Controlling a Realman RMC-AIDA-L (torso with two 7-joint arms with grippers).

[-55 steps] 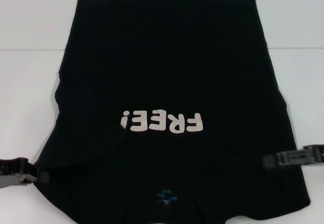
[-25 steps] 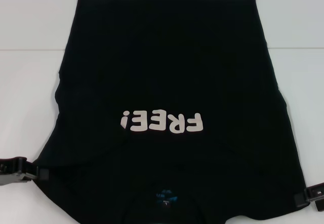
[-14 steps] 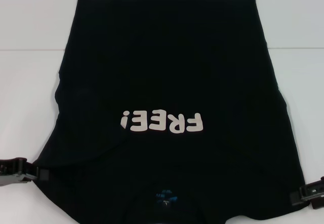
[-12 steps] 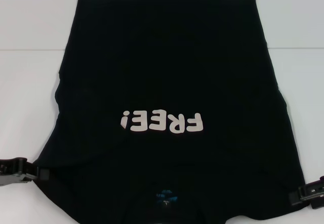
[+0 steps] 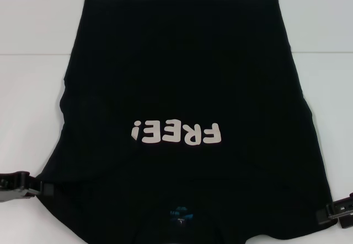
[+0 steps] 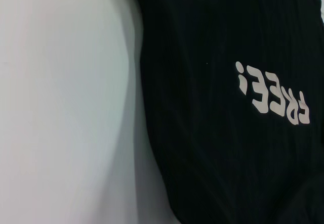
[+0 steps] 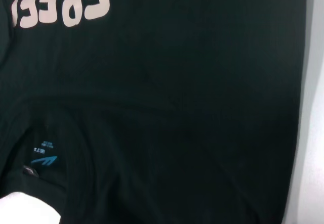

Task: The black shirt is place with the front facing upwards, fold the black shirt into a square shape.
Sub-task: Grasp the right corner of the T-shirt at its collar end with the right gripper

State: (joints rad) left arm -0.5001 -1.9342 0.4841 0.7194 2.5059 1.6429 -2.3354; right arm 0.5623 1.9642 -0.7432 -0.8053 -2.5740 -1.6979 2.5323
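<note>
The black shirt (image 5: pixel 182 79) lies flat on the white table (image 5: pixel 30 106), front up, with the white "FREE!" lettering (image 5: pixel 176 134) and the blue neck label (image 5: pixel 179 216) toward the near edge. Its sides are spread out, not folded inward, and it widens toward the near end. My left gripper (image 5: pixel 25 187) sits at the shirt's near left edge. My right gripper (image 5: pixel 335 211) sits at the shirt's near right corner. The left wrist view shows the shirt (image 6: pixel 228 42) and its lettering (image 6: pixel 273 95). The right wrist view shows the shirt (image 7: pixel 192 107), its collar and label (image 7: pixel 44 155).
White table surface lies on both sides of the shirt (image 5: pixel 331 90). A faint seam (image 5: pixel 33 53) runs across the table behind the shirt's middle. The shirt's hem reaches the far part of the table.
My right gripper has moved from beside the shirt's right edge down toward the near right corner, then held still. My left gripper and the shirt have hardly moved.
</note>
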